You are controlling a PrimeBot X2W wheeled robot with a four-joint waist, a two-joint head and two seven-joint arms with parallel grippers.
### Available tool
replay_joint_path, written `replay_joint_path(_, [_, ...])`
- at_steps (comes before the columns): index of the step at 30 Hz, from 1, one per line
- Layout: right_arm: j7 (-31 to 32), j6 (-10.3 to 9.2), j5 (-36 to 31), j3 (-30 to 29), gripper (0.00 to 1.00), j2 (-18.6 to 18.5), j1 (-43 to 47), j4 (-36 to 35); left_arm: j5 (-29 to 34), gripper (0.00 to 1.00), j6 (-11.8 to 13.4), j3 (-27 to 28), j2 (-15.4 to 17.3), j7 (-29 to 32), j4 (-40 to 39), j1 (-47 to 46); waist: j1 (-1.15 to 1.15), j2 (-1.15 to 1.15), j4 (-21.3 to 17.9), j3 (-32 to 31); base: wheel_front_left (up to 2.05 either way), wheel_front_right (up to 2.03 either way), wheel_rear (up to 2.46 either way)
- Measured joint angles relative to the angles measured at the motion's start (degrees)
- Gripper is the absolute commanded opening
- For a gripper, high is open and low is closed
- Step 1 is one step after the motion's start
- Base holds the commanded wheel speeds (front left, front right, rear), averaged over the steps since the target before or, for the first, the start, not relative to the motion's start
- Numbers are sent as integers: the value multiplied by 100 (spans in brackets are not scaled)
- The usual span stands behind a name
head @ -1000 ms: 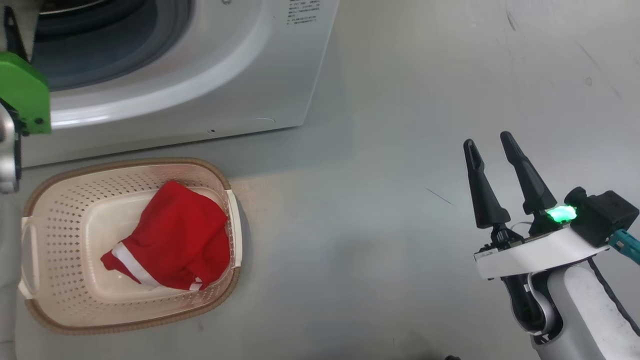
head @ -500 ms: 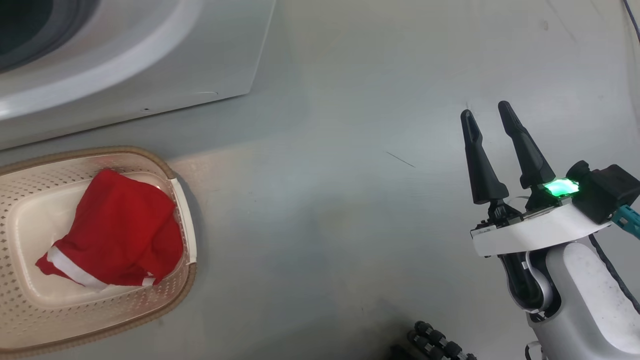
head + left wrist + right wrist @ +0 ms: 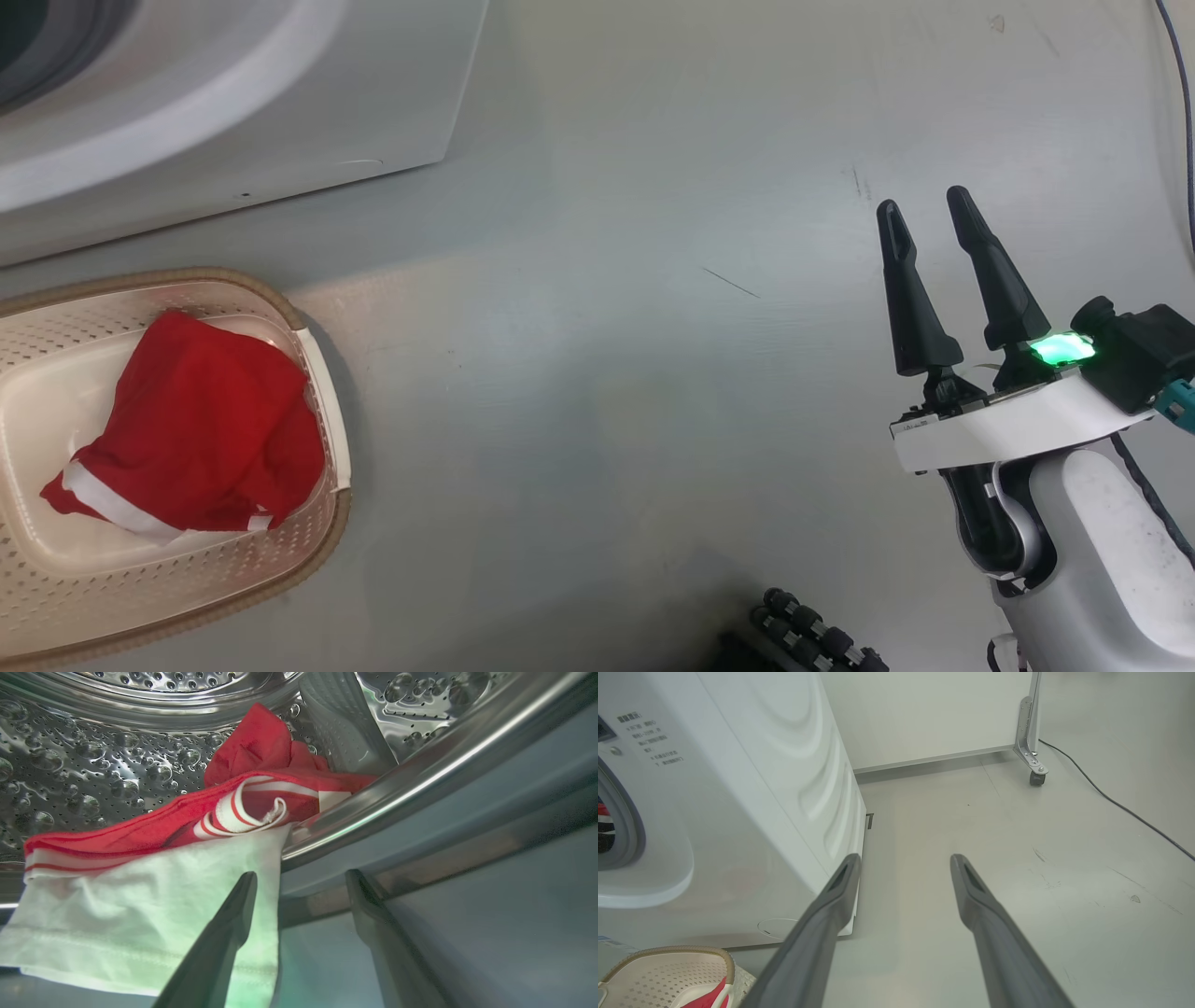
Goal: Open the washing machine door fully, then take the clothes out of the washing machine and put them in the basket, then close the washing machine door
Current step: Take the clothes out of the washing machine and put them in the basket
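While the left gripper (image 3: pixel 301 873) gapes empty, clothes (image 3: pixel 140 905) on the drum lip (image 3: pixel 420 774) just beyond one finger (image 3: pixel 233 914), right gripper (image 3: pixel 922 201) spread too.

Floor (image 3: pixel 597 373): grey, smooth, lightly scuffed. Carries: washer (image 3: pixel 280 112), white, standing; basket (image 3: pixel 329 546), cream, near the washer's front; black cable (image 3: pixel 1125 807), trailing loose; caster (image 3: pixel 1035 778) under a white panel's bracket.

Just ahead of my left gripper (image 3: pixel 301 873), red clothes (image 3: pixel 196 816) with white stripes and a white panel spill over the drum lip of the washing machine (image 3: pixel 93 774) — the panel hangs at one fingertip (image 3: pixel 246 884). Well left of my right gripper (image 3: pixel 922 199), another red garment (image 3: pixel 196 420) lies crumpled in the cream basket (image 3: pixel 334 439).
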Motion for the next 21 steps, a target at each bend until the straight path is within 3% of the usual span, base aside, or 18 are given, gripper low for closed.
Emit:
replay_joint_path(16, [0, 0, -7, -55, 100, -38, -86, 119, -29, 100, 1, 190, -364, -408, 483, -182, 0, 0, 165, -169, 0, 0, 0])
replay_joint_path(21, [0, 0, -8, -31, 100, -81, -86, 115, -29, 100, 51, 247, -299, -461, 515, -377, 0, 0, 247, -255, 0, 0, 0])
